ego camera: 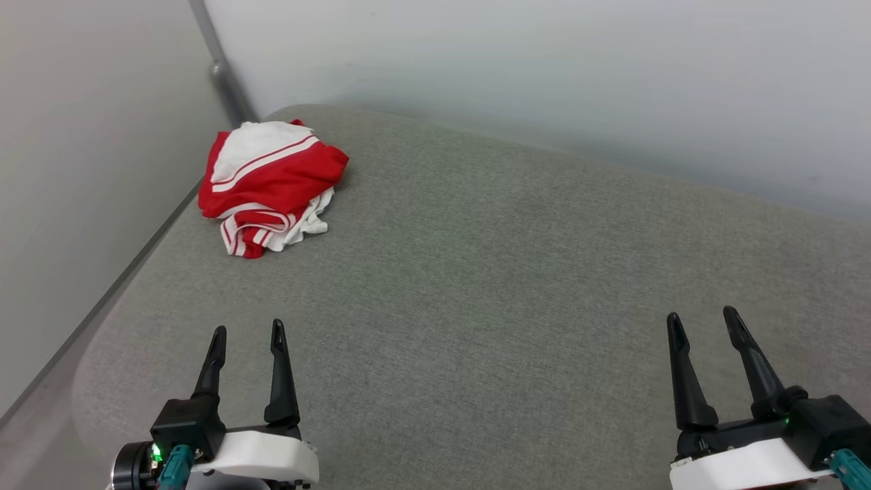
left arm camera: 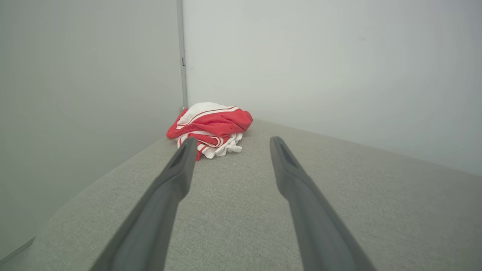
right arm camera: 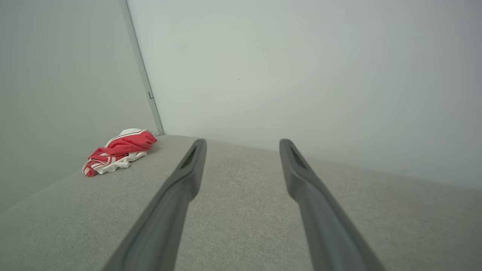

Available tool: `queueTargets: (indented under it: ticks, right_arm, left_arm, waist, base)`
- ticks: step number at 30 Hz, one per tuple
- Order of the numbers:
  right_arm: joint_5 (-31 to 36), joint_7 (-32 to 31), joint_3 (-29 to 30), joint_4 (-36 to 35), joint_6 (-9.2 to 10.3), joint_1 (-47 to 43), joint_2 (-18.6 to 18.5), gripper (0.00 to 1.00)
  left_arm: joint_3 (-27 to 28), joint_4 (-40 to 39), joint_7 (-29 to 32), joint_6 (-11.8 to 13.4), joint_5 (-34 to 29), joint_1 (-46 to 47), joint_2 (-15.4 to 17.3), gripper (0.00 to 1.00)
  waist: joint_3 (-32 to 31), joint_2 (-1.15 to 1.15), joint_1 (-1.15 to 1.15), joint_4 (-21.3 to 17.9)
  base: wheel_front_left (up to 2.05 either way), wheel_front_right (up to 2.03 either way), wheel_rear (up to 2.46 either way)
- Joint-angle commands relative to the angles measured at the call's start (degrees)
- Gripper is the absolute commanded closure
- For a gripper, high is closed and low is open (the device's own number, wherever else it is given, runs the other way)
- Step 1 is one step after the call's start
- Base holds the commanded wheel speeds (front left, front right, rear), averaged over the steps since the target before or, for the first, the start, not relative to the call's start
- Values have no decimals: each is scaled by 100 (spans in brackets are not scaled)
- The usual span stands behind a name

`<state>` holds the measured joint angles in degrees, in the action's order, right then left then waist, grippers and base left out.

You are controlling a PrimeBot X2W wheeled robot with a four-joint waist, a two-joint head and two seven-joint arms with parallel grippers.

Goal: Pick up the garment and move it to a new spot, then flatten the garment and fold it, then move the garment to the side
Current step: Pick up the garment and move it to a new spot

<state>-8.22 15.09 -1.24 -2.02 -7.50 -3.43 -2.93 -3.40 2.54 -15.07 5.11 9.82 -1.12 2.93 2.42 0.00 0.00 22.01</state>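
Pale walls (ego camera: 544, 68) meet in far left corner. Wide grey padded top (ego camera: 517, 272) has rounded near edge. Red and white shirt (ego camera: 269, 184) bunched in heap at far left of top, near corner; striped trim shows, lettering hidden in folds. Left claw (ego camera: 248, 328) near left, fingers spread, holding nothing. Right claw (ego camera: 701, 314) near right, likewise spread and empty. Both well apart from shirt. Step in hand, by judgement: first pickup, not yet begun. Next move likely calls for left claw to reach far and left to heap, then pinch top fold.
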Motion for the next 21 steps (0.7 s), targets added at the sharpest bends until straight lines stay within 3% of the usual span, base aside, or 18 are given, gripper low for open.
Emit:
queueTargets:
  ticks: [1, 11, 21]
  right_arm:
    - [19, 12, -4, -27, 2, -3, 10, 0]
    - [97, 12, -17, -27, 2, -22, 10, 0]
    - [204, 12, -42, -80, 2, 91, 10, 0]
  left_arm:
    - [8, -1, -16, 15, 19, 30, -8, 0]
    - [16, 57, -16, 33, 93, -8, -8, 0]
    - [87, 148, -16, -19, 150, 203, -7, 0]
  waist:
    - [27, 0, 0, 140]
    - [96, 0, 0, 765]
    - [256, 0, 0, 690]
  base:
    - [0, 0, 0]
    - [0, 0, 0]
    - [0, 0, 0]
